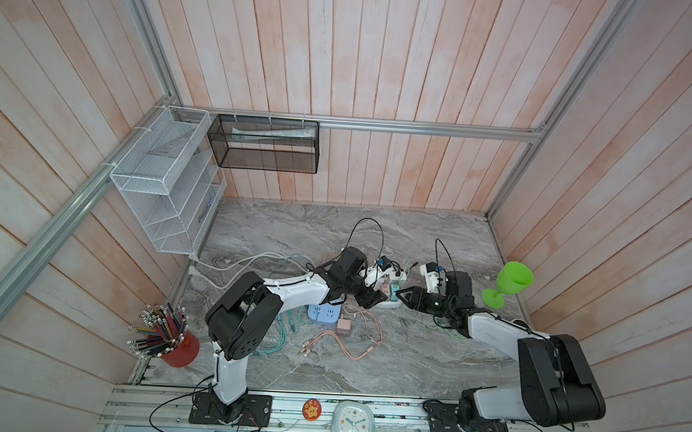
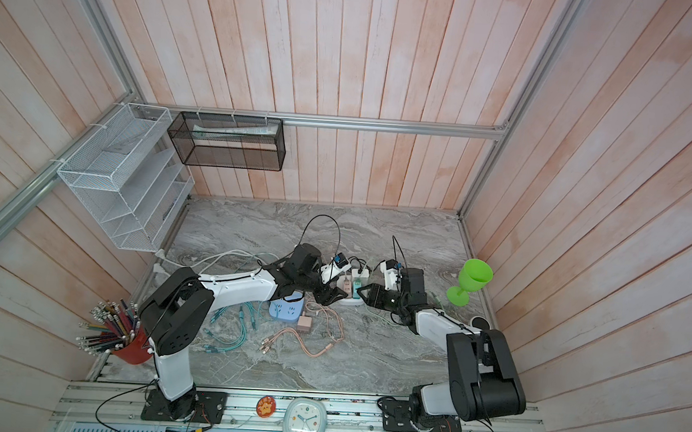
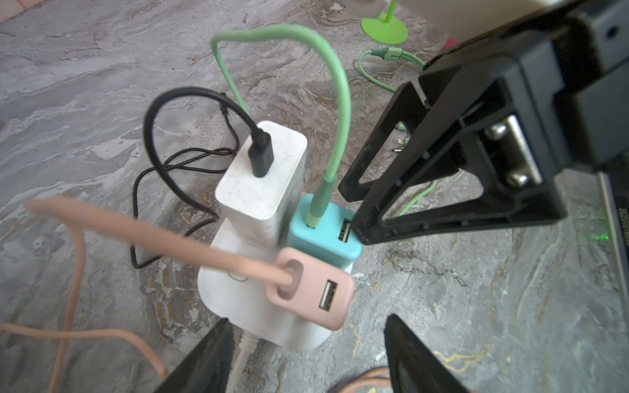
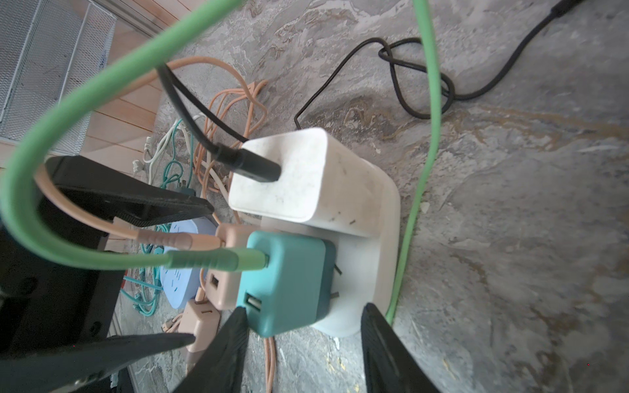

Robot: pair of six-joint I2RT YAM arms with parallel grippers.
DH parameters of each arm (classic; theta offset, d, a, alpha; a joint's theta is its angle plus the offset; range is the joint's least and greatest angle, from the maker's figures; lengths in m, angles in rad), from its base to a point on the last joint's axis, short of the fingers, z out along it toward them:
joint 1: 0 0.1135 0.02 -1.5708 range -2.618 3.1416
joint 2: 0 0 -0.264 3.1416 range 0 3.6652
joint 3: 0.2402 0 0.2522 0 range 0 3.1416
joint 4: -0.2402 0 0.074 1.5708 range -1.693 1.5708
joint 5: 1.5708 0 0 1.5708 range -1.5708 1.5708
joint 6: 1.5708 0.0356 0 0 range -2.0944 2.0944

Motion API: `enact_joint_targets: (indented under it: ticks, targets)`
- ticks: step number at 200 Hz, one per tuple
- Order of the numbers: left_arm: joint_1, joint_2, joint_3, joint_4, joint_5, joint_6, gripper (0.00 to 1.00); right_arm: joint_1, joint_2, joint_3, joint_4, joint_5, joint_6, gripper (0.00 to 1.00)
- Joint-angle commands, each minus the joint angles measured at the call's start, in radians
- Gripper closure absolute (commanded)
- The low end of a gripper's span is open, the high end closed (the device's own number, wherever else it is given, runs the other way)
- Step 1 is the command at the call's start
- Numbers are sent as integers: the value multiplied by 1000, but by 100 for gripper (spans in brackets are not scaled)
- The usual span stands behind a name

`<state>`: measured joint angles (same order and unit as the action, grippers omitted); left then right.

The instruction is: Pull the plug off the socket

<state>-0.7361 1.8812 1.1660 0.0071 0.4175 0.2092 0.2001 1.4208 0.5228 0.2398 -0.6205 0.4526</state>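
Teal square plug (image 4: 289, 282) sits part-out of the white socket strip (image 4: 367, 265) at table (image 1: 409, 355) centre; right hand (image 4: 303, 308) half-open, fingertip (image 4: 235, 320) touching it; left hand (image 3: 308, 321) open, empty. Red cup (image 1: 182, 353), eight o'clock, holds pencils (image 1: 157, 325).

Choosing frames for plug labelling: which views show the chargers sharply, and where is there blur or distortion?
Left wrist: pink cable blurred near the lens, white charger crisp. Right wrist: green cable soft up close, teal charger sharp. Both top views: chargers tiny, wall planks bowed.
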Motion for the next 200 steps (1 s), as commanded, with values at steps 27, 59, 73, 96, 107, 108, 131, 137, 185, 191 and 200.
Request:
enact_joint_targets:
  ticks: [27, 59, 73, 96, 107, 108, 131, 137, 185, 191, 200]
  targets:
    - [9, 40, 4, 46, 67, 50, 29, -3, 38, 26, -1, -15, 18, 50]
    - [9, 75, 21, 62, 84, 50, 31, -2, 41, 35, -8, -9, 23, 50]
    - [8, 93, 37, 51, 73, 57, 31, -2, 39, 37, -12, -9, 24, 50]
    - [9, 102, 41, 78, 71, 56, 32, -2, 38, 38, -12, -10, 29, 50]
    - [8, 109, 46, 82, 72, 56, 33, -3, 42, 42, -11, -10, 32, 50]
    - [8, 110, 47, 82, 71, 56, 33, -3, 42, 43, -12, -10, 32, 50]
    - [9, 120, 55, 94, 60, 51, 33, -3, 47, 51, -18, -16, 31, 50]
    - [9, 121, 53, 101, 57, 52, 33, -3, 47, 54, -21, -15, 29, 50]
    - [9, 126, 39, 146, 44, 106, 33, -3, 48, 58, -36, -10, 21, 50]
    - [9, 129, 45, 143, 44, 115, 34, -2, 50, 59, -36, -10, 21, 50]
    - [9, 137, 52, 137, 46, 125, 35, -3, 49, 58, -37, -10, 20, 50]
